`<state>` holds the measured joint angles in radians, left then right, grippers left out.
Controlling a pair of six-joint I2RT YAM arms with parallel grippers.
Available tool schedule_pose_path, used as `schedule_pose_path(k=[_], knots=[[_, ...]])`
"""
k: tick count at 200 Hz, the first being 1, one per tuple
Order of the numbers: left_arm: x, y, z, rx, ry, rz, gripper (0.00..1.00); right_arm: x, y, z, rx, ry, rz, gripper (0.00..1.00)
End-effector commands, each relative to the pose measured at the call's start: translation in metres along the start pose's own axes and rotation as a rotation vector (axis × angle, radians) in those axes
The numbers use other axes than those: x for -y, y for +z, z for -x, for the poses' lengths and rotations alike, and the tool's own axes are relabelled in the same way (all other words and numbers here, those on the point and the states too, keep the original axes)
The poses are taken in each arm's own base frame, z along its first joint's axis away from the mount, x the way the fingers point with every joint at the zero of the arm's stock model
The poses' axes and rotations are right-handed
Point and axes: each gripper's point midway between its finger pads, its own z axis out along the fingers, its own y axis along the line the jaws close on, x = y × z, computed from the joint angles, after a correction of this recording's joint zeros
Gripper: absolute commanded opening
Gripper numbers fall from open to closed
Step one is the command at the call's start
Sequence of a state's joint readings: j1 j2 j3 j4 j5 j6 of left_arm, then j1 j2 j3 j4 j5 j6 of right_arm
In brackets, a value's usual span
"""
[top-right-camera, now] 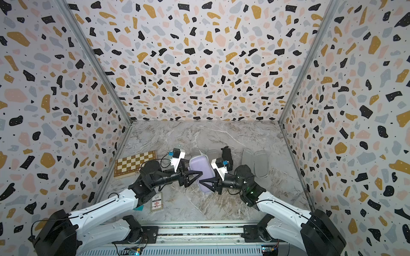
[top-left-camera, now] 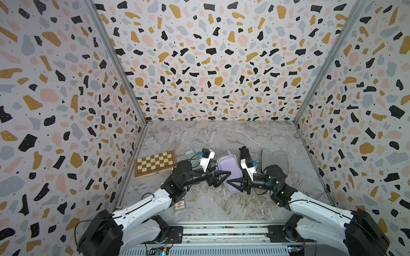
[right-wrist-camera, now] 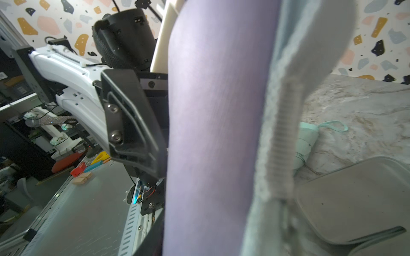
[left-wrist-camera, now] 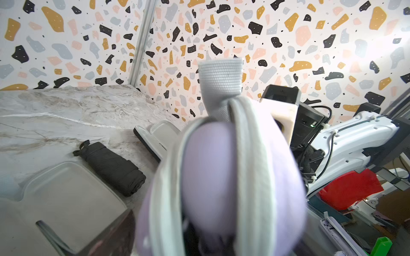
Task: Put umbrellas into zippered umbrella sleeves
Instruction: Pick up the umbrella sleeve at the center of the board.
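Note:
The lilac sleeve (top-left-camera: 229, 170) is held up off the table centre between both arms. Its grey zip edges gape, and the lilac umbrella (left-wrist-camera: 208, 168) sits between them. My right gripper (top-left-camera: 233, 185) is shut on the sleeve's near end. My left gripper (top-left-camera: 223, 177) stands open astride its left side, one finger (right-wrist-camera: 131, 115) beside the lilac shell. The black umbrella (top-left-camera: 244, 153) lies behind my right wrist. The mint green umbrella (right-wrist-camera: 304, 144) lies behind my left wrist. An open black sleeve (top-left-camera: 274, 159) shows its grey lining at the right. Another open sleeve (top-right-camera: 211, 154) lies behind the lilac one.
A checkered wooden chessboard box (top-left-camera: 155, 164) lies at the left by the wall. A small printed card (top-left-camera: 179, 204) lies under my left forearm. Patterned walls close the table on three sides, and a metal rail (top-left-camera: 221, 230) runs along the front.

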<state>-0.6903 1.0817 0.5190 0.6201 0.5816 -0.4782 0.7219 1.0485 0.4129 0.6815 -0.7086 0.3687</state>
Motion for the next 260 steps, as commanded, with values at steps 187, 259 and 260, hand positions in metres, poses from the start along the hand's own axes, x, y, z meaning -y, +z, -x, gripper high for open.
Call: schedule_pose_path(k=[187, 259, 260], knots=[[0.019, 0.021, 0.013, 0.002, -0.014, -0.140, 0.15, 0.009, 0.014, 0.037, 0.087, -0.094, -0.001, 0.58], [0.032, 0.007, 0.018, -0.158, 0.127, -0.188, 0.09, 0.038, -0.055, 0.072, 0.222, -0.250, -0.347, 0.73], [0.033, 0.007, 0.018, -0.160, 0.130, -0.196, 0.09, 0.038, -0.056, 0.073, 0.224, -0.255, -0.352, 0.73]])
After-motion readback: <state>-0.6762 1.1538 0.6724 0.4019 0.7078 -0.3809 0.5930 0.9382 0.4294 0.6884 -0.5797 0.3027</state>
